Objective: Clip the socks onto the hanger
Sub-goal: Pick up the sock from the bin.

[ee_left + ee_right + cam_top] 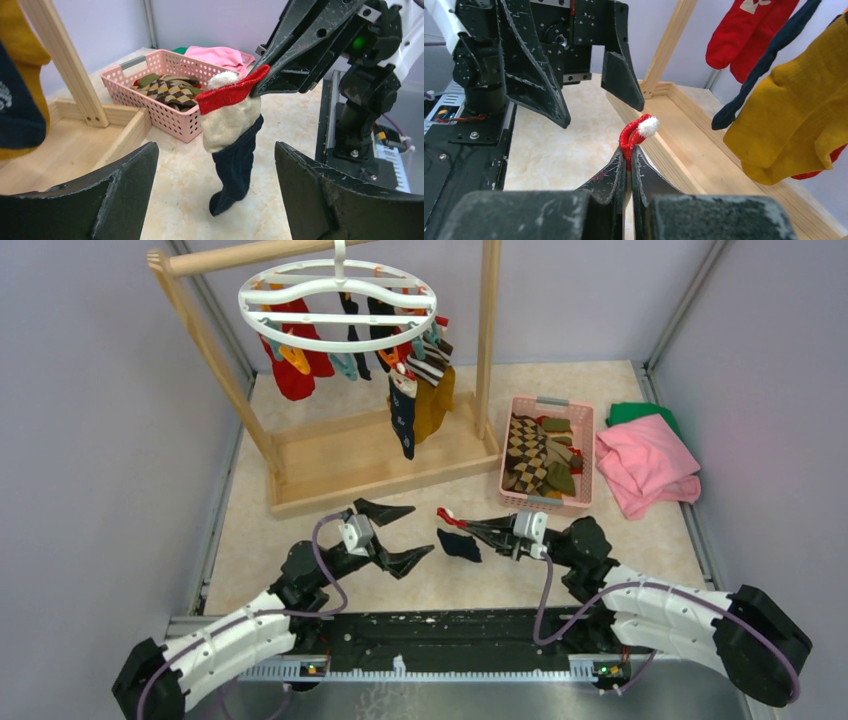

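Beige table (655, 540), near edge: right jaws pinch the sock (232, 130) by its red cuff (a thin hold); left jaws gape wide. A handover tug could slip it free.

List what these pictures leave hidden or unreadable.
- Right wrist: body of the held sock, hidden below the right gripper; only the red cuff shows.
- Top: the hook of the hanger, cut by the top edge.
- Top: whatever lies under the argyle socks in the pink basket.
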Tool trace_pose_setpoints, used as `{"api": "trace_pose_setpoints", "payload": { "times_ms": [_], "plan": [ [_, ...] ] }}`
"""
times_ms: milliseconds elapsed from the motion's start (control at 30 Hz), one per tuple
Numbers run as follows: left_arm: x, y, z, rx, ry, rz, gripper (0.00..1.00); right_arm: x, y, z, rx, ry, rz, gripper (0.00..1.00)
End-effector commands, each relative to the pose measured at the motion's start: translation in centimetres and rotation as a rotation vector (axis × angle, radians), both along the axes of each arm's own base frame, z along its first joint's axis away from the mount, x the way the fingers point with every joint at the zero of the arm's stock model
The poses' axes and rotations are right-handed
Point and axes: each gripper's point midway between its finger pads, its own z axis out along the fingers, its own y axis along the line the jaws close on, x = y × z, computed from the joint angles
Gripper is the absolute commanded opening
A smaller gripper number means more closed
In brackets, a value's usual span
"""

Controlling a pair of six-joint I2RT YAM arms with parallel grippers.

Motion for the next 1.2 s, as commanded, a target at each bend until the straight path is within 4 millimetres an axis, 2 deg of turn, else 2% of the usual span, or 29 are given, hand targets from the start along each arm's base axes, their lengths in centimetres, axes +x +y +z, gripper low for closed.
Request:
{"api": "trace_pose_setpoints", "payload": {
  "times_ms": [0, 233, 367, 533, 633, 767, 1033, 1167],
  "plan": [
    [-1.3, -0.9, 3.4, -0.042, -0.272, -0.083, 0.89, -1.4, 0.6, 2.2, 0.047, -0.053, 0.071, 0.00],
    [-1.0, -2.4, 3.0, -0.036, -0.218, -0.143, 0.68, -1.8, 0.7, 2.0, 0.039, -0.052, 0.093, 0.00],
    [-0.9, -2.4, 3.1, -0.058, -0.198, -0.146, 0.64, -1.8, 0.9, 1.8, 0.035, -0.050, 0.100, 0.00],
    [-1.1, -3.1, 3.3, -0.070, -0.172, -0.182, 0.35, -1.9, 1.0, 1.8, 0.034, -0.048, 0.108, 0.00],
    [-1.0, -3.3, 3.0, -0.059, -0.166, -0.190, 0.28, -2.0, 1.0, 1.9, 0.036, -0.047, 0.111, 0.00],
    [-0.8, -3.3, 2.9, -0.045, -0.174, -0.193, 0.01, -2.1, 0.9, 1.8, 0.031, -0.045, 0.113, 0.00],
    [0.6, -1.9, 3.1, -0.042, -0.171, -0.130, 0.00, -2.4, 1.1, 1.1, 0.010, -0.033, 0.130, 0.01],
    [0.8, -1.2, 3.4, -0.061, -0.173, -0.132, 0.00, -2.4, 1.2, 1.0, 0.006, -0.030, 0.134, 0.10]
  ]
}}
